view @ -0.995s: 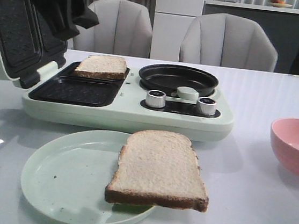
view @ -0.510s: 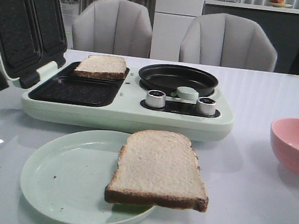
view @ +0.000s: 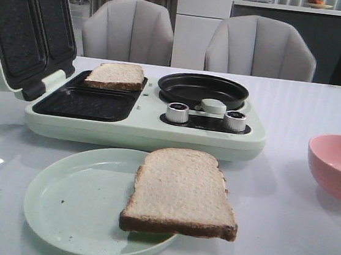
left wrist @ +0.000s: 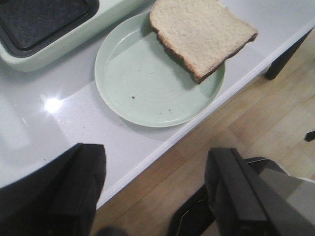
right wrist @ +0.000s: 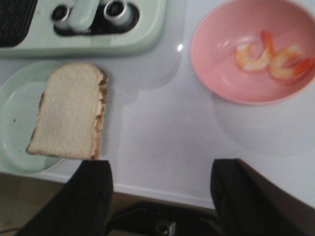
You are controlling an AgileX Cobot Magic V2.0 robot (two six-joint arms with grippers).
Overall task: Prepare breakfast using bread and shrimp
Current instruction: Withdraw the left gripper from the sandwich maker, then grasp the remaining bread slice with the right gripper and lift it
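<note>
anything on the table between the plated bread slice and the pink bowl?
No, bare white tabletop. The right wrist view shows the gap between the bread slice on the green plate and the pink bowl holding two shrimp.

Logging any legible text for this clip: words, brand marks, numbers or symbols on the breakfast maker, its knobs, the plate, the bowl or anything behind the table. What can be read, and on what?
No text can be read in any view.
Breakfast maker: no brand mark or label visible on its pale green body.
Two knobs: any markings are too small and blurred to read.
Plate, pink bowl: plain, no print.
Background shelf items: too small to tell.
</note>
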